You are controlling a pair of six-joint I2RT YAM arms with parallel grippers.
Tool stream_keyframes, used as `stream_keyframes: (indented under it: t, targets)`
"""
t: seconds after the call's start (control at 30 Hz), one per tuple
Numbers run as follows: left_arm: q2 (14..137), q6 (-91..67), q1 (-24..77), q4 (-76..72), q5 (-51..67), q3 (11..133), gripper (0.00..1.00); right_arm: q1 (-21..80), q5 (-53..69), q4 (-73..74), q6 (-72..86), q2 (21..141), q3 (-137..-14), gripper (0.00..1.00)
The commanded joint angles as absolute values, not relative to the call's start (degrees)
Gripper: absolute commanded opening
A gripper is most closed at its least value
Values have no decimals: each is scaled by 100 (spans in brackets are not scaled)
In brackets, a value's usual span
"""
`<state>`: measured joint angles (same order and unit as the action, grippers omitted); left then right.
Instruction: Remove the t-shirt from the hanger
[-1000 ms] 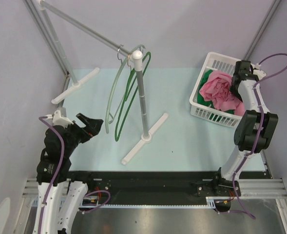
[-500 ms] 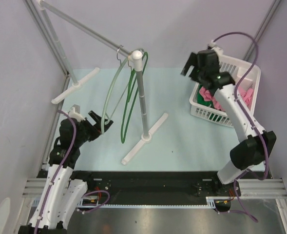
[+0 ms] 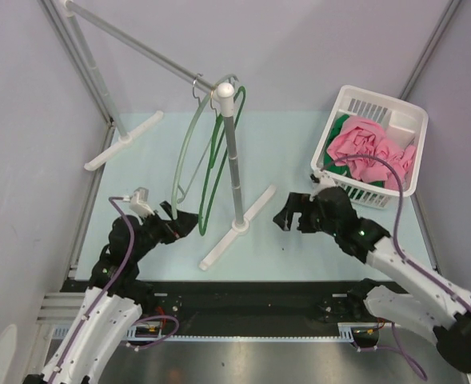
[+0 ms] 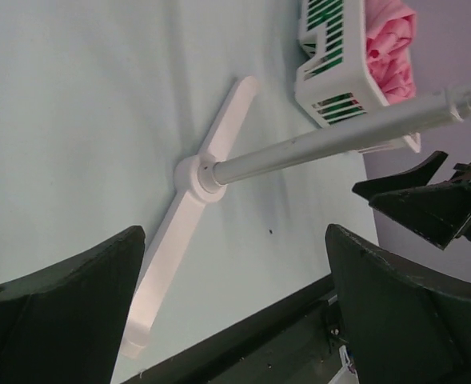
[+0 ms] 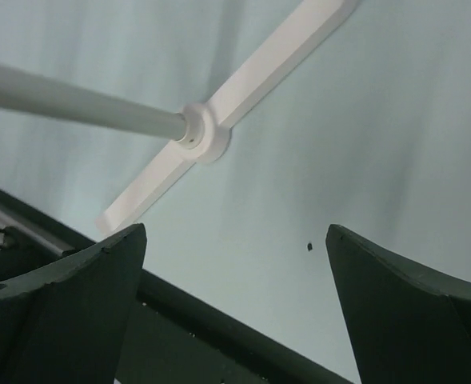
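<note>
Two bare wire hangers, a pale green hanger (image 3: 185,148) and a dark green hanger (image 3: 211,172), hang from the rail by the white joint (image 3: 225,93). No shirt is on either. A crumpled pink garment (image 3: 369,150) lies in the white basket (image 3: 343,186) over green cloth. My left gripper (image 3: 184,224) is open and empty, low over the table left of the rack foot (image 3: 237,226). My right gripper (image 3: 286,214) is open and empty, to the right of that foot. Both wrist views show open jaws, left (image 4: 235,264) and right (image 5: 235,248), with nothing between them.
The rack's upright pole (image 3: 233,164) and cross foot (image 4: 195,172) stand between the grippers. The long rail (image 3: 131,44) runs to the back left, with a second foot (image 3: 123,140). The black front edge (image 3: 243,292) is close behind both grippers. The basket (image 4: 331,80) shows in the left wrist view.
My right arm left the basket and swung across to the right of the rack foot. My left gripper moved right and lower toward the foot. The hangers stayed bare.
</note>
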<state>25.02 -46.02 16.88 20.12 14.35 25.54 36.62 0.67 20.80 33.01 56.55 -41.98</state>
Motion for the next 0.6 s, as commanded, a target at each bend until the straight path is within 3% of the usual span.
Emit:
stream_keyframes:
  t: [0.0,0.33,0.57]
  targets:
    - [1671,-5079,2196,1328,1556,1908,100,3648,475,1468,3453,4090,-3263,100]
    - [686,-5880,3058,151,1679,625,100,3551,-431,1476,5290,1041,-1355,100]
    - [-324,-6397,3146,-702,1889,-490,100,3516,426,1092,6397,448,-467,100]
